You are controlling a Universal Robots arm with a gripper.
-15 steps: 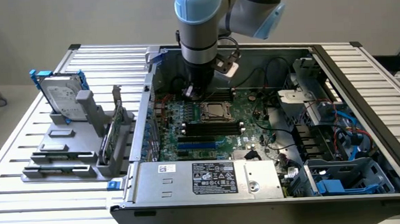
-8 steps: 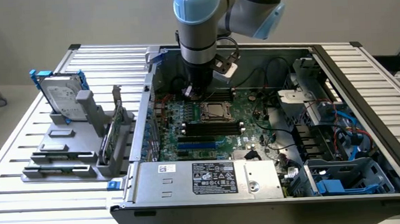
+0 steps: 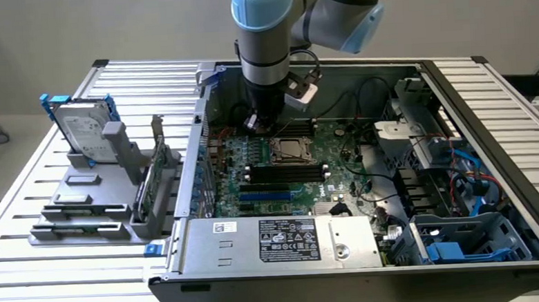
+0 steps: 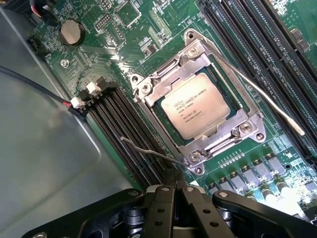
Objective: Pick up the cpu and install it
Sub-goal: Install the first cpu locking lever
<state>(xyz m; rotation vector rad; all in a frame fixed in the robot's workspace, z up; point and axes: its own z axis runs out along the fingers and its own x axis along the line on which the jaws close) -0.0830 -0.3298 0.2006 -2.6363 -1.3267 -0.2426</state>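
The cpu (image 4: 196, 105), a small silvery square with printed text, lies flat inside the metal socket frame (image 4: 247, 130) on the green motherboard (image 3: 344, 154). In the exterior view the socket with the cpu (image 3: 288, 148) sits mid-board inside the open computer case. My gripper (image 4: 173, 174) is shut with nothing between its black fingers, just off one corner of the socket frame and apart from the cpu. From outside, the gripper (image 3: 257, 126) hangs low over the board, just behind the socket. Two thin wire levers (image 4: 267, 101) stick out along the socket's sides.
Black memory slots (image 4: 124, 129) flank the socket on both sides. A coin battery (image 4: 71, 32) and white connectors with a red-black cable (image 4: 81, 101) lie near the grey case wall (image 4: 44, 163). A hard drive with blue rails (image 3: 84, 133) stands on a grey rack outside the case.
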